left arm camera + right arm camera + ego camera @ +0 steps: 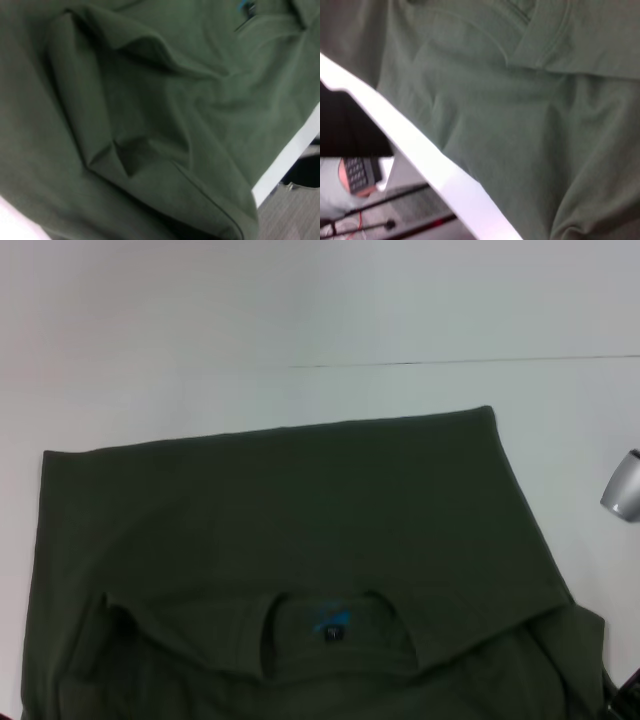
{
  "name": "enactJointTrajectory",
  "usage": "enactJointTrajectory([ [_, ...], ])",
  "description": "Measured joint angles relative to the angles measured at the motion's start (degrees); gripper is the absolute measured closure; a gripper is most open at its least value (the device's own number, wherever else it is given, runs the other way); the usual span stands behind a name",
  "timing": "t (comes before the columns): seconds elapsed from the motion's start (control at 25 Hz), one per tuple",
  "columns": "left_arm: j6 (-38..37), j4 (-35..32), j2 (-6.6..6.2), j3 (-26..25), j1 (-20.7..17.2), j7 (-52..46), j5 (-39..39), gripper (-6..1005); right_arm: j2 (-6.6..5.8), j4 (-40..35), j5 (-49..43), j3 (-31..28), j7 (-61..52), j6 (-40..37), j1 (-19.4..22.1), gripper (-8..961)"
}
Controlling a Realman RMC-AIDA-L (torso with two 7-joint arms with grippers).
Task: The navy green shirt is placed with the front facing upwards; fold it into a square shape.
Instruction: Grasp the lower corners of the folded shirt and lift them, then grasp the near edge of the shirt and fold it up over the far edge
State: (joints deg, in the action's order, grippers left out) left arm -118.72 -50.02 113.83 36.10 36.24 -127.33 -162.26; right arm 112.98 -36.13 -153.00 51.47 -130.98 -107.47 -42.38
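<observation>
Nearest the head camera, the navy green shirt (290,530) lay on the white table (150,340), collar (335,630) toward the robot. Its left shoulder was bunched, so another fold risked skewing. Only wrist views showed the table edge (420,155). Neither gripper's jaws were visible.

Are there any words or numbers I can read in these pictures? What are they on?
No text can be read here.
Blue neck label inside the shirt collar: marks too blurred to read.
Small dark tag under it: too small to read.
No lettering shows on the shirt's cloth.
</observation>
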Motion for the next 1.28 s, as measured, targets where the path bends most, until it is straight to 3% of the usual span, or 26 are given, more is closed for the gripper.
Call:
enactJointTrajectory([
  [0.28,-0.1,0.1,0.05,0.2,0.6,-0.5,0.0,936,0.38,-0.1,0.1,1.2,0.7,-0.5,0.1,908],
  [0.44,0.1,0.1,-0.31,-1.0,1.3,-0.2,2.3,936,0.05,-0.2,1.1,-2.5,2.7,0.2,0.1,908],
  [0.56,0.1,0.2,-1.15,-4.6,2.2,0.3,4.6,936,-0.98,-0.3,1.9,-8.6,5.3,-1.4,0.1,908],
  [0.68,0.3,0.4,-2.15,-9.6,2.6,1.1,5.6,936,-2.8,-0.3,4.2,-14.6,6.5,-2.0,0.1,909],
  [0.96,3.5,0.3,-4.14,-23.4,2.8,1.5,8.5,935,-5.81,0.4,9.2,-23.9,5.8,5.1,0.3,909],
  [1.12,9.0,0.6,-4.32,-28.0,2.2,0.6,11.4,935,-6.11,0.5,13.1,-25.4,3.2,11.1,0.2,909],
  [1.28,14.7,1.8,-3.62,-28.3,1.1,-0.2,14.9,935,-5.31,0.7,17.5,-25.4,1.8,19.2,0.3,908],
])
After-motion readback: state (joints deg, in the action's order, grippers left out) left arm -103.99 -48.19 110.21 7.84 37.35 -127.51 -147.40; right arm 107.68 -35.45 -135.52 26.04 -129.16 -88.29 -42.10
